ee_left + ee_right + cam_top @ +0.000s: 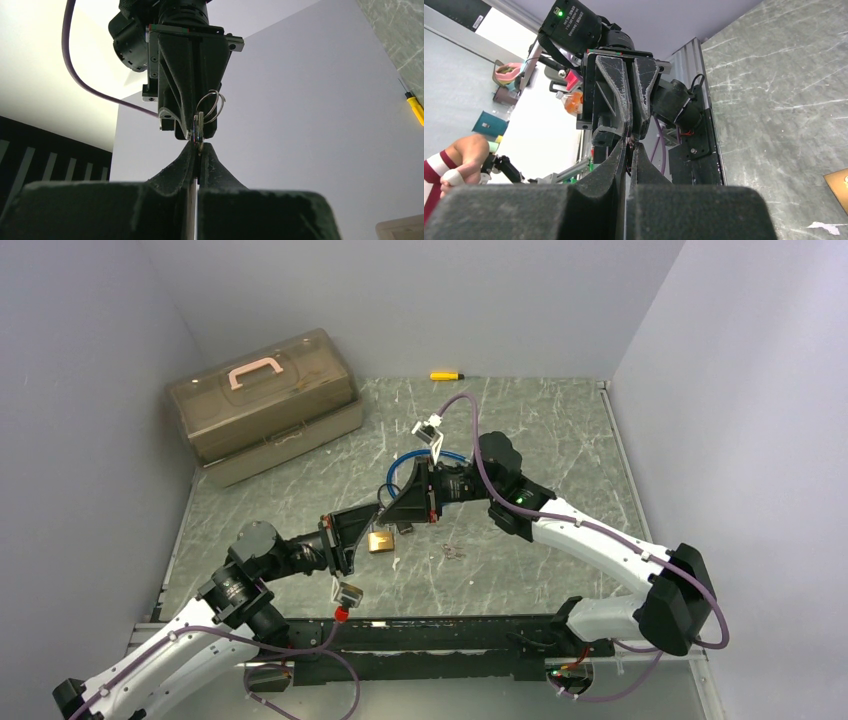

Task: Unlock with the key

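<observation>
Your arms are meeting tip to tip over mid-table (560,440). Left gripper (196,152) and right gripper (629,148) are both pressing shut, pinching the key (199,127) from opposite ends. Padlock (380,540) is lying on the table just under them.

My arms stretch inward; left gripper (196,150) and right gripper (630,145) meet tip to tip, both with jaws pressed closed.

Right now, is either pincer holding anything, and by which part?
The key, pinched between both: right pincer on its ringed head, left pincer on the other end. The padlock is in neither grip.
</observation>
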